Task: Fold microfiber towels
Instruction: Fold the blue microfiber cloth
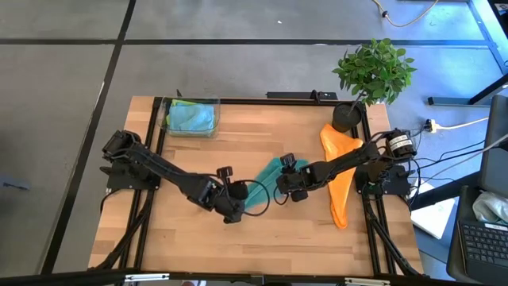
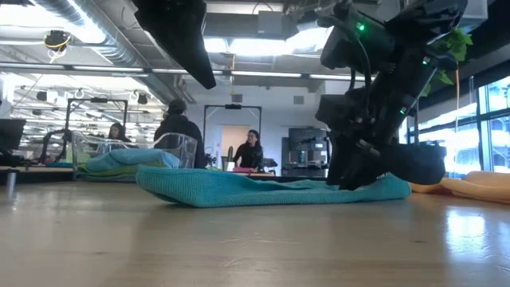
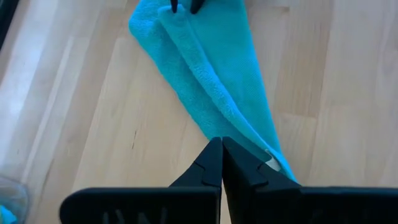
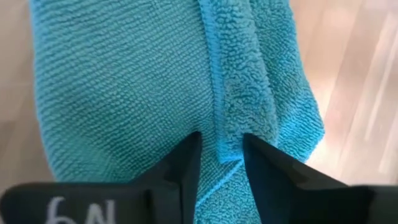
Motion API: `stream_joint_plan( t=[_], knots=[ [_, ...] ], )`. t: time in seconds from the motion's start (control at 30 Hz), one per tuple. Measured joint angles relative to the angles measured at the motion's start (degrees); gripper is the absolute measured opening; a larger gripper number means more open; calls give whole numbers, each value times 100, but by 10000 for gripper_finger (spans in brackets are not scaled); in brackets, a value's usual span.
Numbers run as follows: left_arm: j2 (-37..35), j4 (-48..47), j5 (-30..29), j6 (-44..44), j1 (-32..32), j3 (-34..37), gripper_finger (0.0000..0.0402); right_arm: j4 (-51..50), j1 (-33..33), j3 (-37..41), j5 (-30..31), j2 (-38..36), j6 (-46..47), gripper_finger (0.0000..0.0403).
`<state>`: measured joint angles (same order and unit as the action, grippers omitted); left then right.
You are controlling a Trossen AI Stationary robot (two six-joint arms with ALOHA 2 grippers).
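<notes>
- The wooden table (image 1: 198, 238) carries everything, with a black frame running along its edges.
- The left arm reaches from the table's left edge toward the middle; the right arm reaches in from the right edge to meet it.
- A potted plant (image 1: 373, 75) stands at the far right corner.
- The orange towel (image 1: 341, 171) lies in a long loose strip along the right edge, just in front of the plant's pot and partly under the right arm.
- The teal towel (image 1: 266, 184) lies near the table's middle as a narrow, bunched strip folded lengthwise, flat on the wood, slanting from the left gripper up to the right one.
- A clear bin (image 1: 190, 117) sits at the far left corner, holding a light blue towel (image 1: 190, 119) with a lime green towel (image 1: 186, 103) showing at its far rim.
- The right gripper (image 4: 221, 158) is down on the teal towel's far end, fingers parted a little, with a raised fold of the cloth standing between them; whether they actually pinch it I cannot tell.
- The left gripper (image 3: 221, 163) hovers over the towel's near end, fingers pressed fully together well above the cloth's tip, with nothing seen between them.
- People sit and stand in the room beyond the table, seen in the low view.
</notes>
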<state>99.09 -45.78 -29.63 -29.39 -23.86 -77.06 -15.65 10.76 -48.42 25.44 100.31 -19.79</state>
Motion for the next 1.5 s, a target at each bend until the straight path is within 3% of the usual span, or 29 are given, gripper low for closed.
stream_joint_plan(
  t=[0.23, 0.53, 0.83, 1.0, 1.5],
  knots=[
    [0, 0, 0, 0, 0, 0, 0, -2, -6, 4, 2, 0, -18, 83],
    [0, 0, 2, 18, 0, 0, 0, -6, -11, -11, 199, 0, -24, 67],
    [2, 2, 6, 361, -39, 0, 0, -417, 36, -337, 345, -1, -197, 6],
    [2, 20, 2, 358, -25, 0, 0, -572, 36, -559, 349, -2, -275, 12],
    [2, 22, 2, 354, -20, 0, 0, -2350, 353, -1453, 405, -13, 426, 5]
  ],
)
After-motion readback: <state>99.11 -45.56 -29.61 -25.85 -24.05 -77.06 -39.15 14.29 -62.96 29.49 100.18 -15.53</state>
